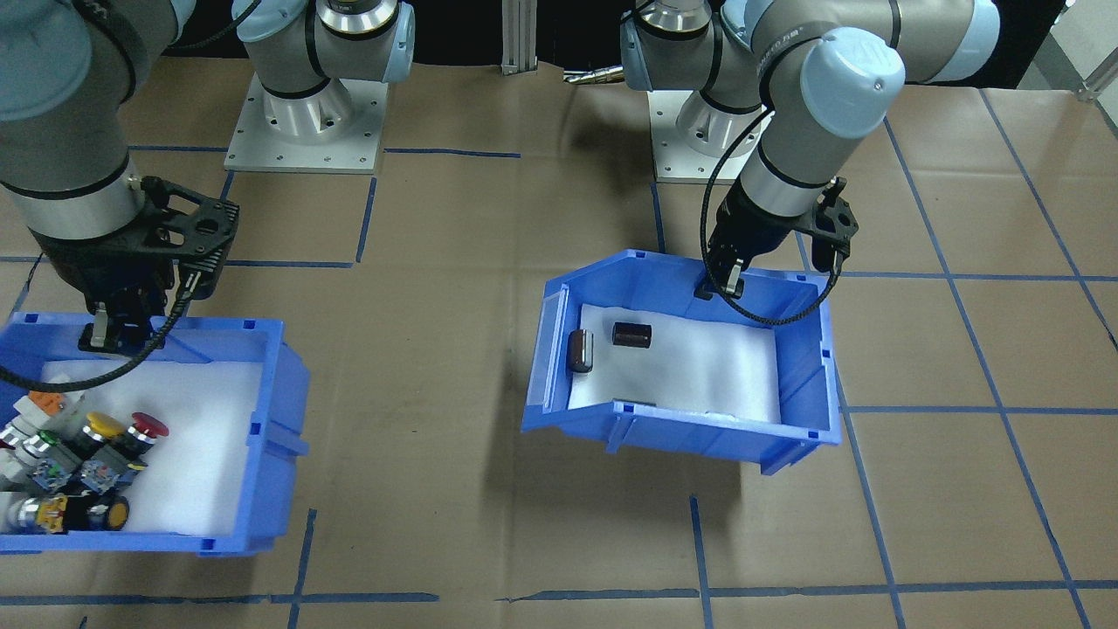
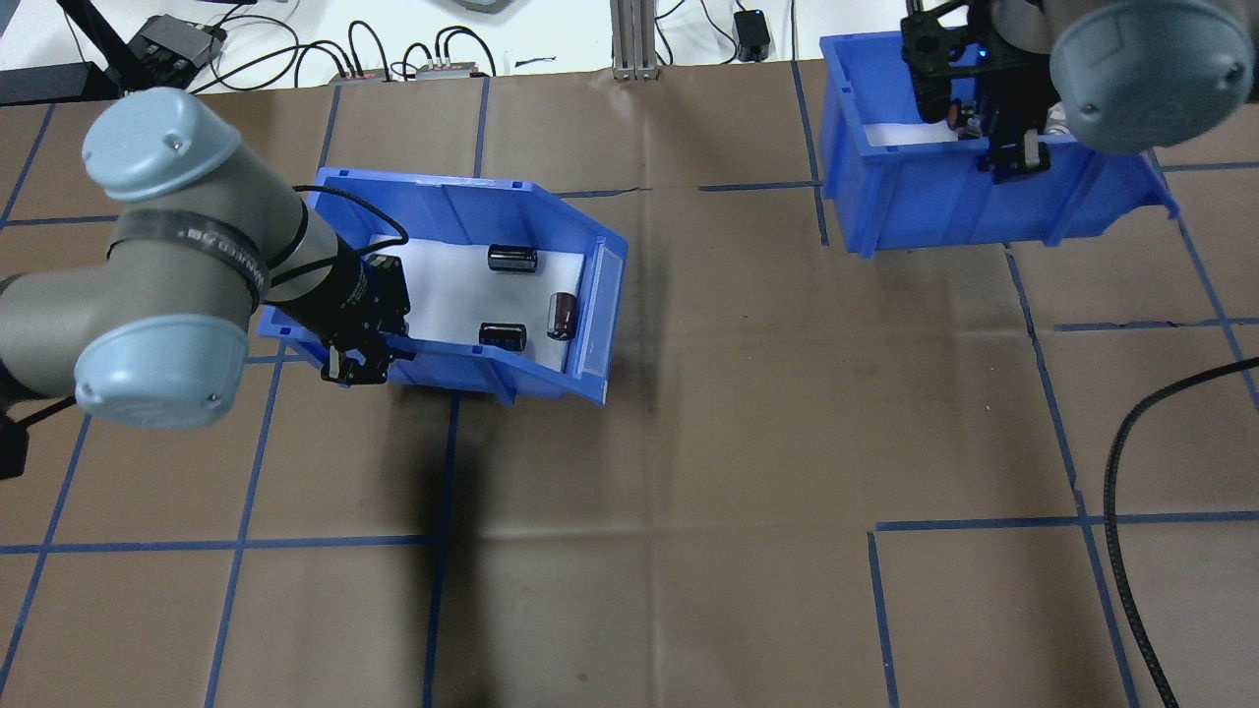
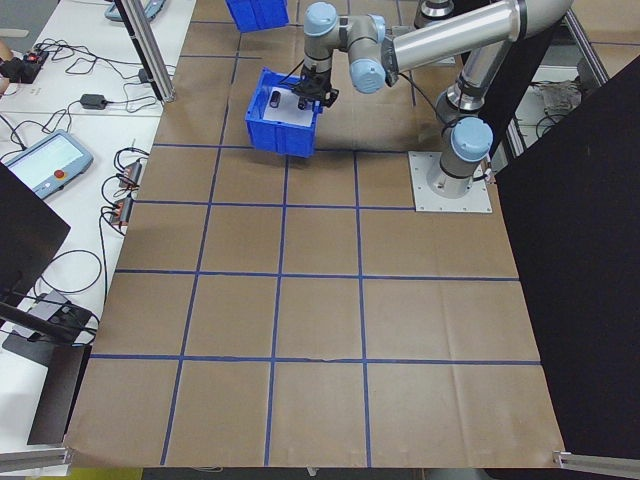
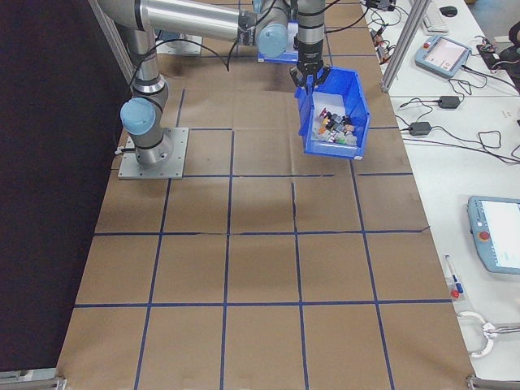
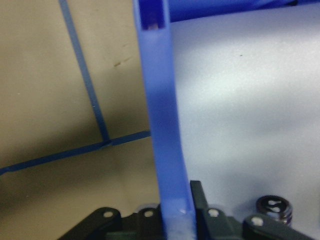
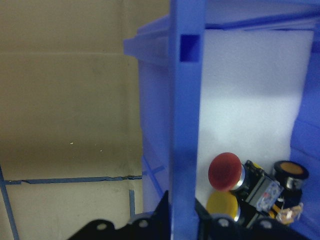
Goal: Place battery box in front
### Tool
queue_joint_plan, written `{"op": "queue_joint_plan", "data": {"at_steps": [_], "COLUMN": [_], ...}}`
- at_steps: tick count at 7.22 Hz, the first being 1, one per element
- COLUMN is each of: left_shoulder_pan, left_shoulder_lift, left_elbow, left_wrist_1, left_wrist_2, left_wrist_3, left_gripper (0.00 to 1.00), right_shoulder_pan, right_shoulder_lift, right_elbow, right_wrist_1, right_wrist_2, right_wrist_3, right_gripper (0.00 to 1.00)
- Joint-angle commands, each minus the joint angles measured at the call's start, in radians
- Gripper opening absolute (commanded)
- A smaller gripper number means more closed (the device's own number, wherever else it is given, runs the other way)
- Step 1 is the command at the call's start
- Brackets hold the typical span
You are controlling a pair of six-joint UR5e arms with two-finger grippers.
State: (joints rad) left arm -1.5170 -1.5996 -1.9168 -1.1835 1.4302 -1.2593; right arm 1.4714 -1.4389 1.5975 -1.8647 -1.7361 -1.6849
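Task approx. mid-way: left gripper is clamped on near wall of battery box, held tilted off the table at scene left, placement pending; right gripper grips wall of switch bin at far right.

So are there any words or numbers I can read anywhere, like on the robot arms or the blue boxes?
Left arm: white brand lettering on its dark band, too blurred to read.
Same lettering in the front view: too small to read.
Battery box: no label shows.
Batteries: print too small to read.
Switch box: no label shows; marks on the switches are too small to read.
So nothing can be read for sure.
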Motion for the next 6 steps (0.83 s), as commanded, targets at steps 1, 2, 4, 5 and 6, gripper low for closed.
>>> {"op": "queue_joint_plan", "data": {"at_steps": [1,2,4,5,6], "left_shoulder_pan": [-0.052,-0.113,-0.213,-0.242,-0.267], "left_shoulder_lift": [-0.168,-0.236,-0.353,-0.394,-0.422], "left_elbow": [0.166,0.235,0.355,0.377,0.384], "left_wrist_1": [0.010,0.012,0.016,0.047,0.100], "left_wrist_2": [-0.033,-0.030,-0.025,-0.025,-0.025], "left_wrist_3": [-0.050,-0.157,-0.303,-0.363,-0.412], "left_gripper": [0.00,0.00,0.00,0.00,0.00], "right_shoulder_pan": [-0.097,-0.117,-0.184,-0.197,-0.200], "right_shoulder_lift": [-0.108,-0.148,-0.231,-0.251,-0.268], "right_elbow": [0.172,0.237,0.382,0.415,0.439], "right_wrist_1": [-0.086,-0.117,-0.221,-0.228,-0.229], "right_wrist_2": [0.061,0.078,0.105,0.102,0.095], "right_wrist_3": [-0.088,-0.105,-0.186,-0.202,-0.202], "right_gripper": [0.00,0.00,0.00,0.00,0.00]}}
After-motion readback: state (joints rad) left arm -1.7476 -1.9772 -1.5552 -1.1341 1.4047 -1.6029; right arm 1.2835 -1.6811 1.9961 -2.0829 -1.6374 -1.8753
